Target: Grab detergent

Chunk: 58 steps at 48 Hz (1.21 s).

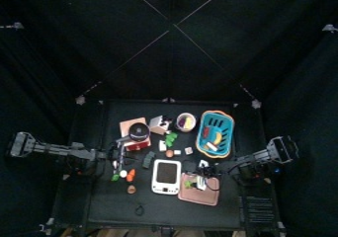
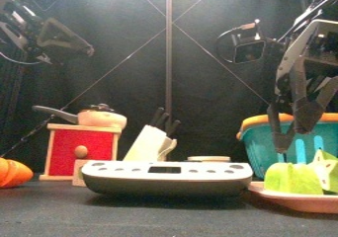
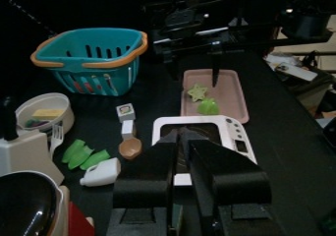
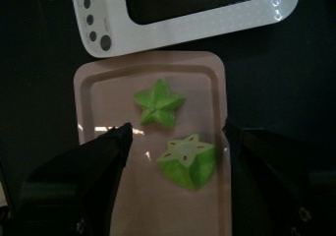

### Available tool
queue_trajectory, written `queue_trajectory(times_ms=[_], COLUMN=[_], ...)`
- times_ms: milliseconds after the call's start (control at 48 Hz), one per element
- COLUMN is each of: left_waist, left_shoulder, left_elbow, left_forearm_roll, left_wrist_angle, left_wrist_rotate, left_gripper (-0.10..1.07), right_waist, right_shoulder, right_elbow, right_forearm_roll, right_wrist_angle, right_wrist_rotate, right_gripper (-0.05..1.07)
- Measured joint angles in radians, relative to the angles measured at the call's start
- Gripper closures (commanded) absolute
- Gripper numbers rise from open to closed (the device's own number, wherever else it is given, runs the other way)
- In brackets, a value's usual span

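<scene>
The right pincer (image 4: 178,137) hung low over a pink tray (image 4: 118,92) near the surface's front right corner, its jaws spread wide apart on either side of one of two green star pieces (image 4: 188,159) and gripping nothing. A white scale (image 1: 165,175) lay just beside the tray, along the front edge. The left pincer (image 3: 191,181) was raised over the surface's left side, its jaws partly apart and empty. The detergent could not be picked out for certain; a small white bottle beside green pieces (image 3: 89,166), lying on its side near the middle of the surface, might have been it, well apart from both pincers. A teal basket (image 3: 92,53) stood toward the back right corner, and a red box (image 2: 79,150) stood at the left
</scene>
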<state>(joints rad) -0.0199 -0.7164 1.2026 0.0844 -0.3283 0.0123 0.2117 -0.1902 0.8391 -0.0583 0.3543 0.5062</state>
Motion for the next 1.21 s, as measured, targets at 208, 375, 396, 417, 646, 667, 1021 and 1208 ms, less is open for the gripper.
queue_trajectory(times_ms=[208,375,396,417,646,667,1021,1208], left_waist=[0.0,0.0,0.0,0.002,0.003,0.006,0.054,0.058], left_shoulder=[0.002,0.0,0.002,0.0,0.002,0.0,-0.012,-0.06], left_elbow=[0.0,0.0,0.0,0.0,0.005,0.005,0.011,0.012], left_forearm_roll=[-0.002,-0.002,-0.002,-0.002,0.0,-0.002,-0.015,-0.046], left_wrist_angle=[0.0,0.0,0.002,0.002,0.002,0.002,0.0,0.0], left_wrist_rotate=[0.0,0.0,0.0,0.0,0.0,0.0,-0.002,-0.002], left_gripper=[0.43,0.43,0.43,0.43,0.43,0.43,0.43,0.43], right_waist=[-0.009,-0.041,-0.048,-0.054,-0.133,-0.14,-0.199,-0.262], right_shoulder=[0.002,0.0,0.002,0.0,0.002,0.0,0.002,0.002], right_elbow=[-0.049,-0.095,-0.1,-0.104,-0.123,-0.124,-0.137,-0.169], right_forearm_roll=[-0.003,-0.006,-0.006,-0.008,-0.011,-0.011,-0.021,-0.067], right_wrist_angle=[0.0,0.0,0.0,0.0,-0.002,-0.002,-0.109,-0.209], right_wrist_rotate=[0.0,0.0,0.0,0.0,0.0,0.0,-0.003,-0.003], right_gripper=[-0.01,-0.01,-0.01,-0.01,-0.01,-0.01,-0.01,-0.01])
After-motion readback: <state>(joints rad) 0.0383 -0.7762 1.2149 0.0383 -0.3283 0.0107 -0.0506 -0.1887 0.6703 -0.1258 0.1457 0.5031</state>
